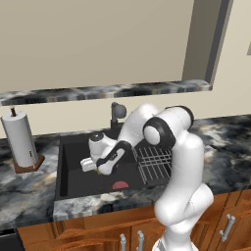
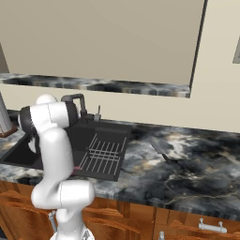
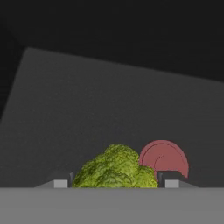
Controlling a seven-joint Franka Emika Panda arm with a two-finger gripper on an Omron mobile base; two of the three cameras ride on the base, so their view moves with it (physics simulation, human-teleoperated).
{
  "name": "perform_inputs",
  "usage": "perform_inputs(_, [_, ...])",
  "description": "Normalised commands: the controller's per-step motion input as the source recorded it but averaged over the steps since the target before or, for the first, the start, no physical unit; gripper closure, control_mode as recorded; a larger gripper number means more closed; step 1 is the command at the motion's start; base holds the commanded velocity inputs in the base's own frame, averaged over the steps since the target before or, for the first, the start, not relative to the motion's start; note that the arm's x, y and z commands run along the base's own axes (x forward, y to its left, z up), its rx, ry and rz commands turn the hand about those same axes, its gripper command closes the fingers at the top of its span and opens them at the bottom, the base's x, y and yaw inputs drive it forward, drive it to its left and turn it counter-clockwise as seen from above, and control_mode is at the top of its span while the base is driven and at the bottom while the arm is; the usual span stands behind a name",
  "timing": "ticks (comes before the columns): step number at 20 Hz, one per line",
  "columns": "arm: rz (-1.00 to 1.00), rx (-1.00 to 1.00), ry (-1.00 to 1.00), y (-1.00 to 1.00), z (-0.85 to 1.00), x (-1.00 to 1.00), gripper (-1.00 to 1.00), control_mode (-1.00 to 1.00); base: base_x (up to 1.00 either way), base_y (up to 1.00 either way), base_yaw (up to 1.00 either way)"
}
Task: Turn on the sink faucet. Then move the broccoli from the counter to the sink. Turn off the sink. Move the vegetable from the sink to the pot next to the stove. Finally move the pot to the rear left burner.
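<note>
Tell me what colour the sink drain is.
Red; the drain shows best in the hand view, just behind the broccoli.

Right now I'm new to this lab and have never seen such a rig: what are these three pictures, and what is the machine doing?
It is a rendered kitchen with a white robot arm on a base that can drive. Two pictures come from cameras on that base, behind the arm to its left and right. The third comes from a camera on the hand, looking along the gripper.

The arm reaches down into the dark sink. In the hand view, a green broccoli sits between the two finger tips, above the sink floor, with the red drain behind it. The jaws appear closed on it.

Nearby are a faucet, a wire rack and a paper towel roll on the marble counter.
</note>
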Motion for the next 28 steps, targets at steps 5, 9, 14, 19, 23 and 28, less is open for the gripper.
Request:
perform_inputs(5, [0.0, 0.0, 0.0, 0.0, 0.5, -0.01, 1.0, -1.0, 0.0, 0.0, 0.0])
perform_inputs(9, [0.0, 0.0, 0.0, 0.0, 0.45, -0.05, 1.0, -1.0, 0.0, 0.0, 0.0])
perform_inputs(14, [0.0, 0.0, 0.0, 0.0, 0.35, -0.07, 1.0, -1.0, 0.0, 0.0, 0.0])
perform_inputs(19, [0.0, 0.0, 0.0, 0.0, 0.28, -0.13, 1.0, -1.0, 0.0, 0.0, 0.0])
perform_inputs(23, [0.0, 0.0, 0.0, 0.0, 0.27, -0.15, 1.0, -1.0, 0.0, 0.0, 0.0])
perform_inputs(28, [0.0, 0.0, 0.0, 0.0, 0.22, -0.19, 1.0, -1.0, 0.0, 0.0, 0.0])
